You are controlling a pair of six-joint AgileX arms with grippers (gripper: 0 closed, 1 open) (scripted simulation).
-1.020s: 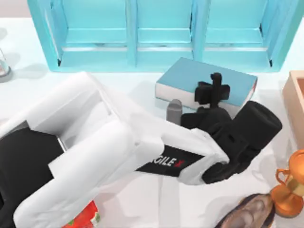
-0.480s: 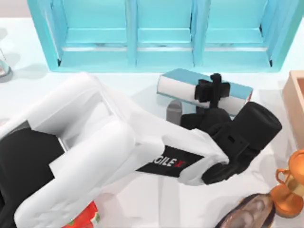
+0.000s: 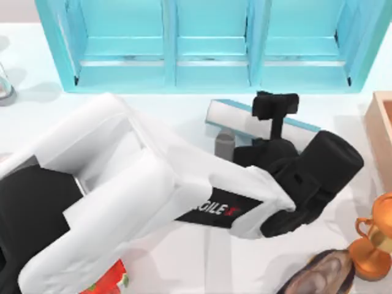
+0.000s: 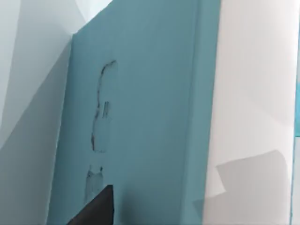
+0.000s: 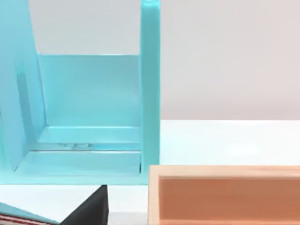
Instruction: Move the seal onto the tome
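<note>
The tome (image 3: 245, 121), a thick teal-blue book with white page edges, stands tilted on its far edge in front of the cabinet. My left gripper (image 3: 275, 106) is at the book's raised near edge, shut on it. In the left wrist view the teal cover (image 4: 140, 117) is very close, the white page block (image 4: 253, 93) lies beside it, and one dark finger (image 4: 96, 208) is against it. The seal (image 3: 225, 142), a dark brownish lump, lies on the table at the front right, untouched. My right arm is parked; one dark finger (image 5: 91, 208) shows.
A light-blue shelf cabinet (image 3: 208, 43) runs along the back. A wooden box (image 3: 383, 131) stands at the right edge. An orange trophy cup (image 3: 373, 242) and the seal sit front right. A red item (image 3: 110, 280) lies under my left arm.
The book went from lying flat to tilted up, with its near edge rising as my left gripper moved up and back. The seal has not moved.
</note>
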